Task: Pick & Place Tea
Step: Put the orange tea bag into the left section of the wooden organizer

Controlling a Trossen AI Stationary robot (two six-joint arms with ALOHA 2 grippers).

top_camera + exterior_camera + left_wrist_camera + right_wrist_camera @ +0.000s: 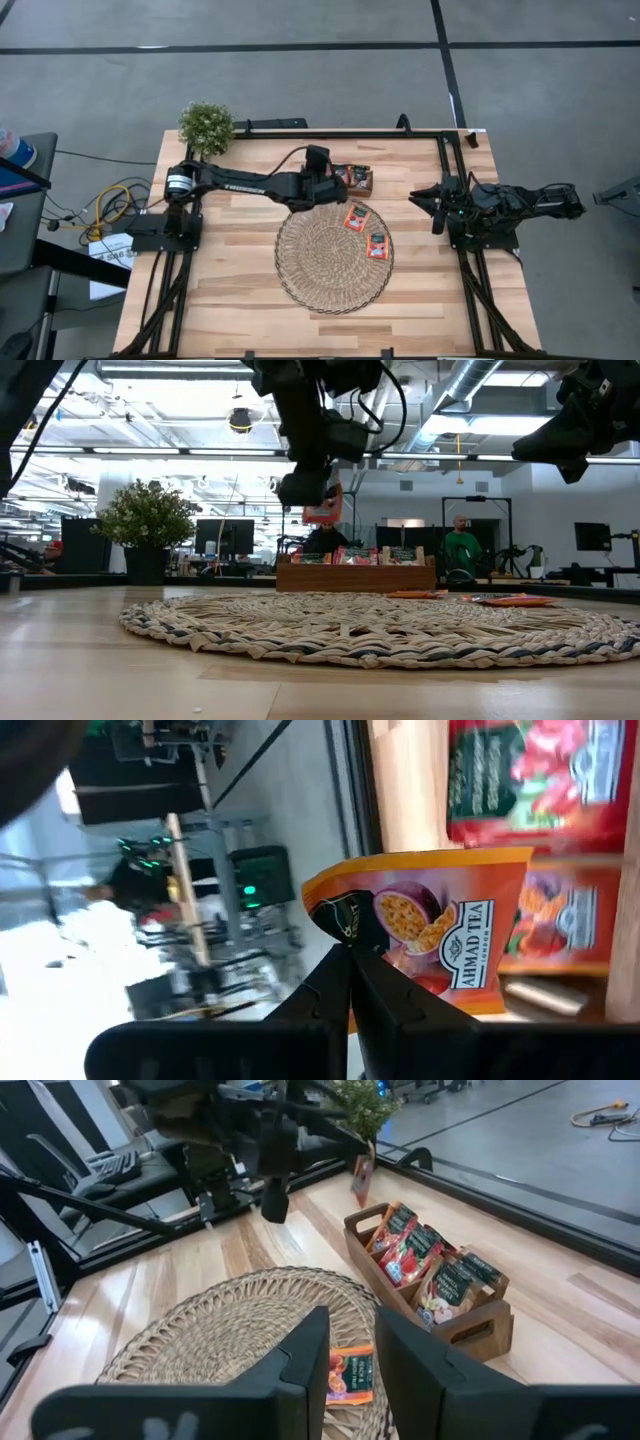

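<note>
Two tea packets [355, 217] already lie on the round mat [310, 270], the left claw [322, 500] is pinched shut on one more packet [420, 935] up above the wooden tray [480, 1330], more wait inside, and the right claw [350, 1355] rests half open at the counter's side

The small flat orange sachet [430, 945] pinched in the black left hand [348, 960] shows a passion-fruit picture, a dark green corner badge and a white label with dark lettering. Two more red-orange sachets [355, 217] with dark centre marks lie on the round woven straw mat [320, 265], beige with darker flecks. The small brown wooden tray [470, 1330] holds sachets in red, orange and dark green. The pale wooden plank worktop [230, 270] has light and tan stripes. The small potted plant [206, 126] is green.
</note>
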